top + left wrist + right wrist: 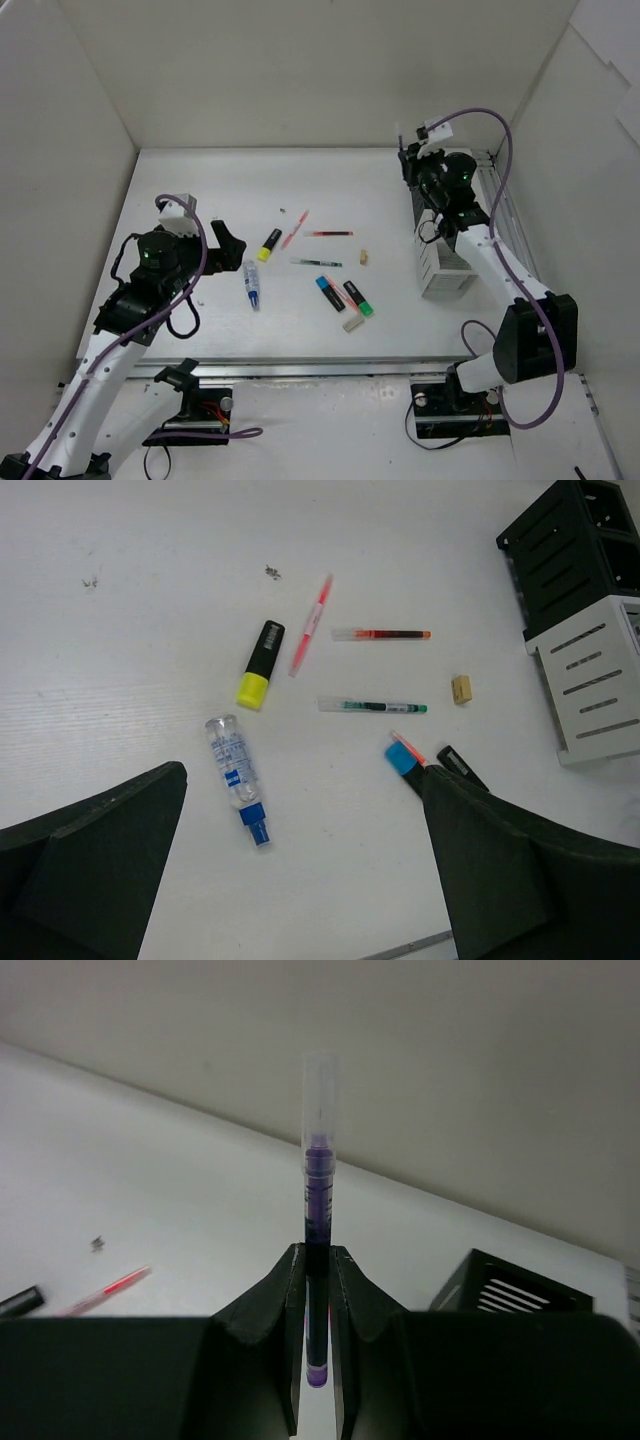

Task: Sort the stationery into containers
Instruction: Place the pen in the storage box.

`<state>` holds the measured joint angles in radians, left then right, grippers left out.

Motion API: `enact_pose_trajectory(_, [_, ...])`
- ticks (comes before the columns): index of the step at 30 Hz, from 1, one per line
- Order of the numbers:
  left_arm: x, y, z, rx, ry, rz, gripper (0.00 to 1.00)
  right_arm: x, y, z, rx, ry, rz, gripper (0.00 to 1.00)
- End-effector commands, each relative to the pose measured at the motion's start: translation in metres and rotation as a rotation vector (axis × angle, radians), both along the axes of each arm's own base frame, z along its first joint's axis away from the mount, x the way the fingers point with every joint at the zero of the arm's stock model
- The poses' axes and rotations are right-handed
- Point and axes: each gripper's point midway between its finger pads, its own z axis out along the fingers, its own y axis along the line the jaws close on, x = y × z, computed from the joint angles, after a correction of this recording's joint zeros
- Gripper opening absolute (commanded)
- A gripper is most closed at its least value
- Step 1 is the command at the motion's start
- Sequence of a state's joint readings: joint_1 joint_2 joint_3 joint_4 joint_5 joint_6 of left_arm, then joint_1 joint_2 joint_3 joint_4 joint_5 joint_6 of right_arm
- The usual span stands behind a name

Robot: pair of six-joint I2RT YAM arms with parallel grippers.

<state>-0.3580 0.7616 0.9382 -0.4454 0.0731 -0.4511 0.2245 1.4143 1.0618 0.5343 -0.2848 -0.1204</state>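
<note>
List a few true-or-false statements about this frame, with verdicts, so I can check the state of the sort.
1. The right gripper is shut on a thin purple pen with a clear cap. True.
2. The left gripper holds the stubby yellow highlighter. False: the gripper is open and empty, and the highlighter lies on the white table.
3. The small beige eraser sits inside the white slatted organiser box. False: it lies on the table, apart from the box.
4. The black slatted organiser box stands directly against the white one. True.
</note>
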Motion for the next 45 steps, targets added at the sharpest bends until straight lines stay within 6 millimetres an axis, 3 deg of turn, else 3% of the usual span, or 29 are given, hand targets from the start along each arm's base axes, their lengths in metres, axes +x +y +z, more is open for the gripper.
enact_pose_trajectory(1, [0.007,0.007,0.012,-0.013,-0.046,0.047,1.0,0.032,-0.047,0.056,0.073,-0.165,-0.154,0.0])
enact_pose_trajectory(2, [0.008,0.007,0.01,-0.007,-0.044,0.045,1.0,0.042,-0.065,0.063,0.068,-0.186,-0.194,0.0])
enact_pose_trajectory(3, [0.009,0.007,0.007,0.0,-0.036,0.047,1.0,0.054,-0.072,0.049,0.057,-0.163,-0.21,0.0])
enact_pose_trajectory(7, [0.013,0.005,0.006,0.006,-0.034,0.039,0.99,0.092,-0.104,0.037,0.011,-0.197,-0.245,0.0])
enact_pose_trajectory(9, [0.015,0.004,0.005,0.012,-0.032,0.037,0.99,0.111,-0.093,0.023,-0.013,-0.194,-0.199,0.0])
enact_pose_trajectory(10, [0.016,0.004,0.005,0.011,-0.034,0.039,1.0,0.118,-0.123,0.023,-0.041,-0.212,-0.248,0.0])
enact_pose_trajectory(17, [0.02,0.008,0.002,0.028,-0.036,0.055,1.0,0.151,-0.139,-0.006,-0.128,-0.221,-0.24,0.0])
enact_pose_trajectory(22, [0.022,0.008,-0.001,0.031,-0.033,0.056,1.0,0.155,-0.142,-0.021,-0.141,-0.203,-0.212,0.0])
enact_pose_trajectory(30, [0.024,0.009,-0.006,0.047,-0.021,0.058,0.99,0.152,-0.143,-0.069,-0.163,-0.121,-0.174,0.01])
enact_pose_trajectory(45, [0.024,0.009,-0.002,0.044,-0.033,0.058,0.99,0.137,-0.158,-0.099,-0.138,-0.047,-0.183,0.04])
